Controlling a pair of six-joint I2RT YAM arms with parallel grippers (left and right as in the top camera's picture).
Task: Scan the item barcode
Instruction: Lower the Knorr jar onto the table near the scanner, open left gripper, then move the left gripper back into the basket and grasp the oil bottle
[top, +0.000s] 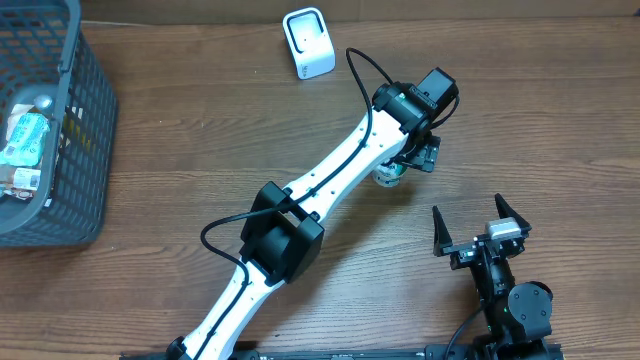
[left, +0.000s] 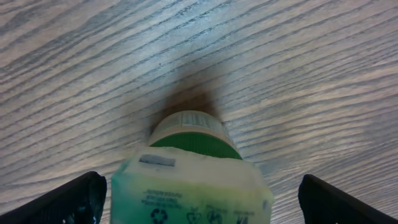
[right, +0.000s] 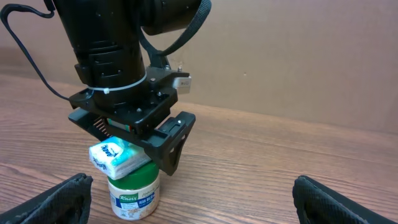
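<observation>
Packet (right: 118, 157), small, white with blue and green print, lies tilted on the green lid of a jar (right: 134, 196). The jar stands upright on the wooden tabletop (top: 200, 150), and its white label reads "Knorr". The packet's small print and recycling marks are too blurred to read.

Directly above the jar, the left tool (left: 208, 202) points straight down, fingers spread wide on either side of the packet and gripping nothing. The left arm (top: 330, 175), white with black joints, stretches diagonally across the tabletop to reach the jar.

Near the jar on its right, the right tool (top: 468, 215) is raised, open and empty, facing the jar.

Beyond the jar stands a small white scanner (top: 308, 42). Far to the jar's left is a dark mesh basket (top: 70, 130) holding more packets.
</observation>
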